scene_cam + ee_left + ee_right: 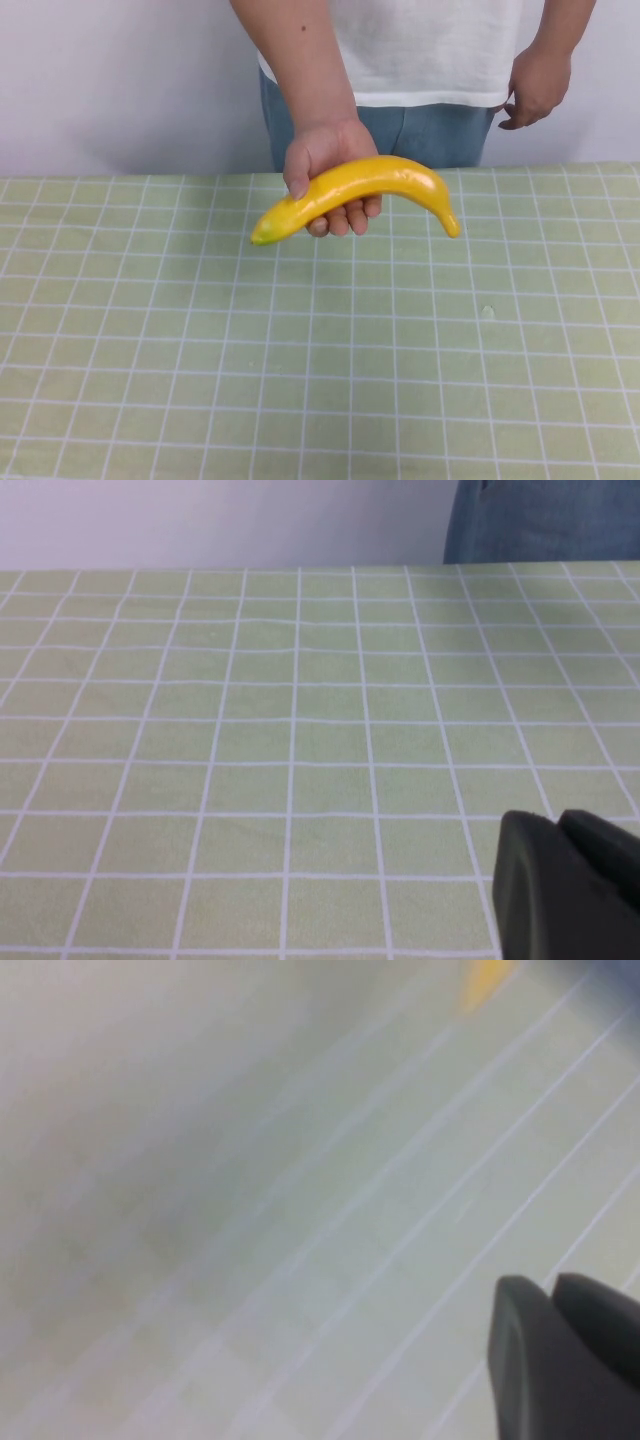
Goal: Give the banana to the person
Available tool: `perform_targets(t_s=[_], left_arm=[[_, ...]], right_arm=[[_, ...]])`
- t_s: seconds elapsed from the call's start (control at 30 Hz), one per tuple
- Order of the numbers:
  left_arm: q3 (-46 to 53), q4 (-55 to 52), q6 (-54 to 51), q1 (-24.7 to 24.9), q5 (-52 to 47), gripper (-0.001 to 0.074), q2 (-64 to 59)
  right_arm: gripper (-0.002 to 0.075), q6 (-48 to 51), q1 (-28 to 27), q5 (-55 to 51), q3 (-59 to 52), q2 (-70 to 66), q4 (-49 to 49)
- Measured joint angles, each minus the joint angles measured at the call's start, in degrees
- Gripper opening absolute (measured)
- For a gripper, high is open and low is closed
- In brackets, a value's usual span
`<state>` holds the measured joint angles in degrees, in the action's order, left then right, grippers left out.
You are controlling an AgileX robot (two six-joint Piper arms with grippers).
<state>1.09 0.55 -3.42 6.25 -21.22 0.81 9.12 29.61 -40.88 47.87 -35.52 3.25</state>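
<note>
The person, in a white T-shirt and blue jeans, stands behind the table and holds the yellow banana in one hand just above the table's far edge. Neither arm shows in the high view. In the left wrist view my left gripper hangs low over the cloth with its fingers together and nothing between them; the person's jeans show beyond the far edge. My right gripper is also shut and empty, and a yellow blur of the banana shows far off.
The table is covered by a pale green cloth with a white grid. A small mark sits on the cloth at the right. A plain white wall stands behind.
</note>
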Motion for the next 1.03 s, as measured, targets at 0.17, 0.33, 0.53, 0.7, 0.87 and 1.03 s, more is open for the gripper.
perform_targets(t_s=[0.17, 0.33, 0.53, 0.7, 0.87, 1.03], left_arm=[[0.0, 0.0, 0.0, 0.0, 0.0, 0.0, 0.0], [0.0, 0.0, 0.0, 0.0, 0.0, 0.0, 0.0], [0.0, 0.0, 0.0, 0.0, 0.0, 0.0, 0.0], [0.0, 0.0, 0.0, 0.0, 0.0, 0.0, 0.0], [0.0, 0.0, 0.0, 0.0, 0.0, 0.0, 0.0], [0.0, 0.0, 0.0, 0.0, 0.0, 0.0, 0.0]], right_arm=[[-0.0006, 0.0, -9.5, 17.4, -12.3, 12.4, 1.4], [-0.0006, 0.0, -14.7, 26.8, -25.4, 22.2, 1.5], [-0.0006, -0.1, -19.0, 27.8, -38.4, 32.1, -0.1], [-0.0006, -0.1, -21.4, 28.1, -46.7, 37.4, -5.6], [-0.0006, 0.3, -22.8, 22.0, -49.5, 37.2, -10.1], [-0.0006, 0.3, -22.7, 21.9, -49.5, 37.2, -9.3]])
